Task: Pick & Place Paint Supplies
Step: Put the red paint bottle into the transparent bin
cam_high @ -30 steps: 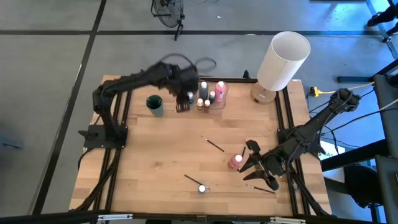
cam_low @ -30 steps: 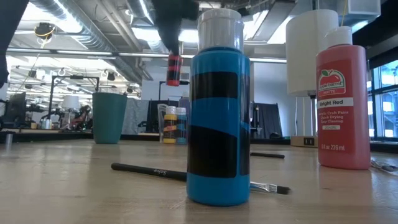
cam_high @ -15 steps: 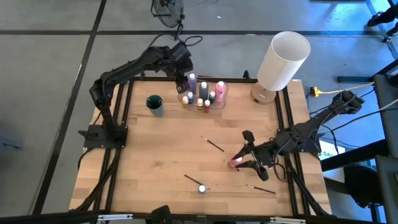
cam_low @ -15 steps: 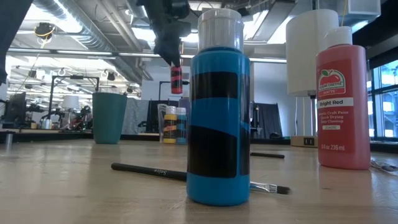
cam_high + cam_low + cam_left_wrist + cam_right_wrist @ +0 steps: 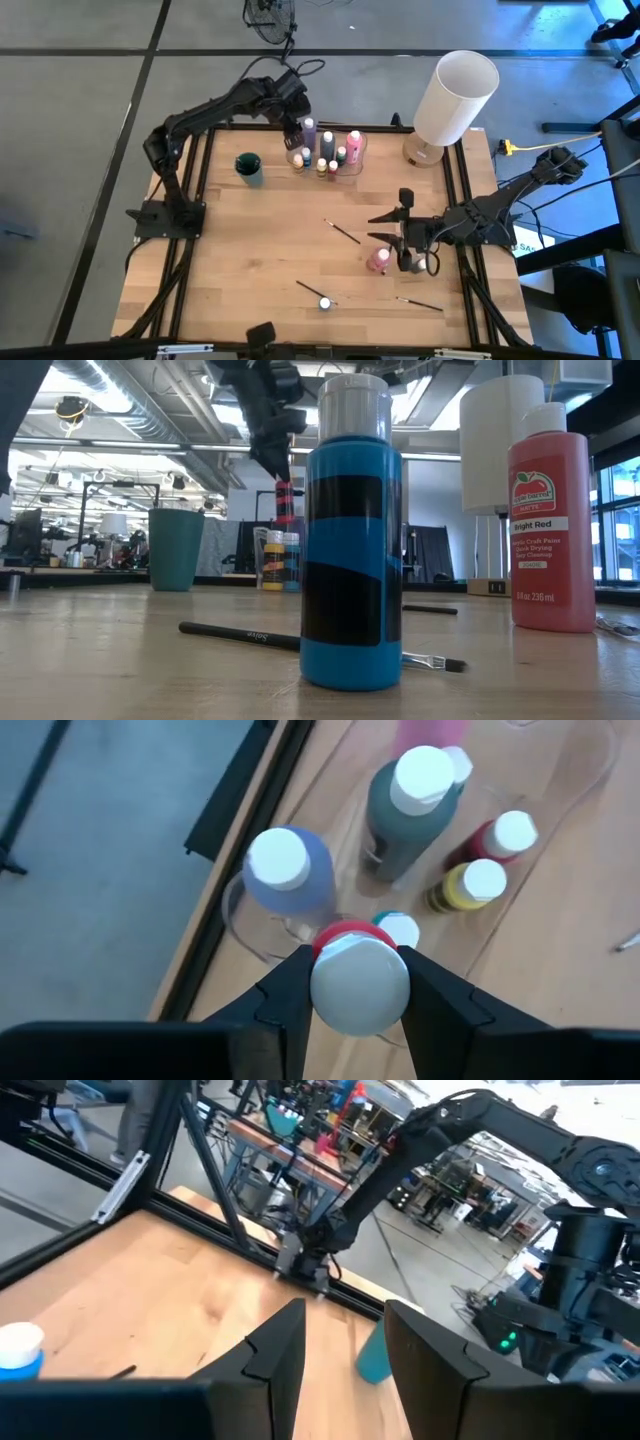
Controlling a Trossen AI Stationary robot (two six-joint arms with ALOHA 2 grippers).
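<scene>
My left gripper [image 5: 296, 128] hangs over the clear container [image 5: 350, 160] at the table's far side, shut on a small red paint bottle [image 5: 284, 502] with a white cap [image 5: 360, 988]. Several capped bottles [image 5: 325, 155] stand in that container. My right gripper [image 5: 393, 238] stands open and level at the right of the table, just beside a pink-red bottle [image 5: 379, 260] that stands on its base; nothing is between its fingers [image 5: 275, 1345]. A blue bottle [image 5: 350, 540] stands near the front edge. Thin brushes [image 5: 342, 231] [image 5: 310, 290] [image 5: 418, 303] lie flat on the wood. My left gripper pinches the red bottle's white cap [image 5: 325, 985] between its two fingers [image 5: 285, 995], one on each side. The fingers come from above, slanting down. The bottle hangs upright below them, clear of the table, above the bottles in the container.
A teal cup [image 5: 248, 167] stands left of the container. A large white cylinder [image 5: 455, 95] stands at the far right corner. The wood between the container and the brushes is bare. Black frame rails [image 5: 455, 190] run along the table's sides.
My left gripper has carried the red bottle toward the far edge, over the container, and sunk a little. My right gripper has swung up from slanting down to level beside the pink-red bottle, which stands where it was.
</scene>
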